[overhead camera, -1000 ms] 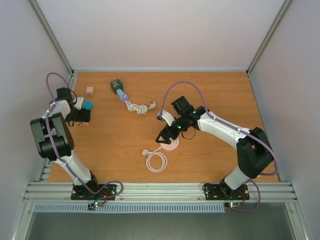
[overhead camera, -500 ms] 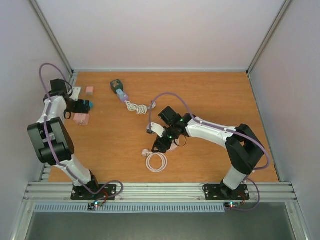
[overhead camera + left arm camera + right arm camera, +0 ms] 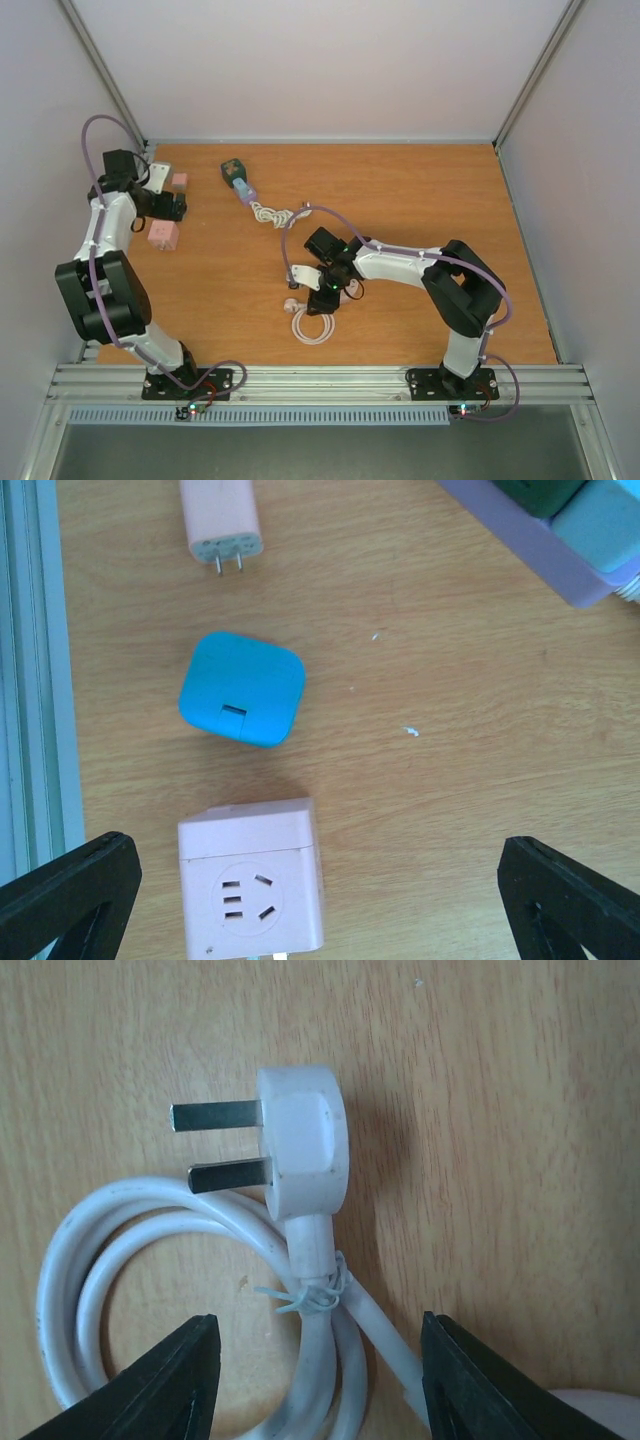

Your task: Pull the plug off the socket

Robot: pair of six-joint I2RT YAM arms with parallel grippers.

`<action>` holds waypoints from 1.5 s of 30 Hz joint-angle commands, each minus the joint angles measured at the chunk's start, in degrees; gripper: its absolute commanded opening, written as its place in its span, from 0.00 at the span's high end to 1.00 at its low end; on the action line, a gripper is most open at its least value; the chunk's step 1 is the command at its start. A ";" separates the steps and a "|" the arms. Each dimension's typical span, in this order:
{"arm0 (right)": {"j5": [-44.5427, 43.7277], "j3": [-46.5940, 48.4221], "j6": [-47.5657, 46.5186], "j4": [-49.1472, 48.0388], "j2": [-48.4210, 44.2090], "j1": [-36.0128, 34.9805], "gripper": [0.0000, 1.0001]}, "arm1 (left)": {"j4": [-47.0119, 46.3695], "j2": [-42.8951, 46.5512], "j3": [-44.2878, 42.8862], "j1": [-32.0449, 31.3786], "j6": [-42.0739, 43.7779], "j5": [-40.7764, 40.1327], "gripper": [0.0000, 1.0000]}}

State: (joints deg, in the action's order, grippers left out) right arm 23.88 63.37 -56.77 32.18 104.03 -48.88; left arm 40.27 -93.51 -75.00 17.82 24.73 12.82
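Observation:
A purple strip with a green and a teal block on it lies at the back; its corner shows in the left wrist view (image 3: 560, 525). My left gripper (image 3: 165, 205) is open and hangs above a pink cube socket (image 3: 250, 885), a blue adapter (image 3: 242, 688) and a loose pink plug (image 3: 222, 525). My right gripper (image 3: 318, 298) is open, its fingers (image 3: 160, 1385) either side of a coiled white cable (image 3: 200, 1220). That cable's white plug (image 3: 300, 1140) lies free on the table with bare prongs.
A white round socket (image 3: 347, 291) lies under the right arm, its rim at the right wrist view's bottom corner (image 3: 600, 1410). A second white cable (image 3: 275, 213) trails from the purple strip. The metal frame rail (image 3: 30, 680) runs along the table's left edge.
My right gripper has moved left and toward the near edge, over the white plug and coil. My left gripper has moved back off the pink cube socket, which now lies uncovered.

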 commanded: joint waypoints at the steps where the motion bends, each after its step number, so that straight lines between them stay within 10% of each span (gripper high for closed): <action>1: -5.18 0.01 -6.87 -0.22 1.07 -0.43 0.45 | -1.41 2.54 0.58 -0.89 1.03 -0.04 0.00; 30: -9.59 -9.38 -17.70 -1.57 -4.48 27.82 0.58 | -4.02 1.88 -1.11 -13.25 3.91 2.80 0.00; 45: -9.14 3.31 -21.72 -1.98 6.86 47.89 0.59 | -1.70 -5.00 -6.50 -29.23 8.62 5.90 0.00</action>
State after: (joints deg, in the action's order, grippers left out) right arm 17.15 64.29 -76.14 29.61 106.80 -4.40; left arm 38.83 -95.72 -78.39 -8.23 31.44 15.88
